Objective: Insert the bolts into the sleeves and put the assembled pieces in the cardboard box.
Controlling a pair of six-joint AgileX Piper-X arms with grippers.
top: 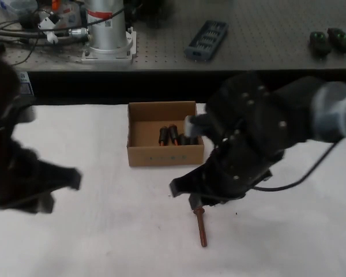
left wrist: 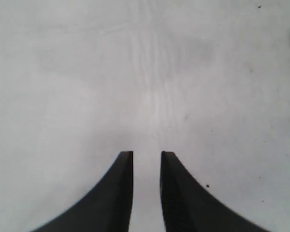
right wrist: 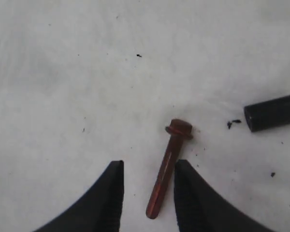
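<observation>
right gripper point(right wrist: 149, 163): partly open, fingers above the bolt point(right wrist: 165, 171) | bolt: flat on white bench point(top: 104, 231), nearer than the cardboard box point(top: 164, 156) | sleeve point(right wrist: 273, 112): lying near bolt head, apart from it | box: holds assembled pieces point(top: 168, 135) | left gripper point(left wrist: 146, 152): narrow gap, over bare bench at left

White cloth point(top: 104, 242) in front; behind, a silver cylinder point(top: 106, 23), dark slotted tray point(top: 206, 39), cables point(top: 23, 29).
</observation>
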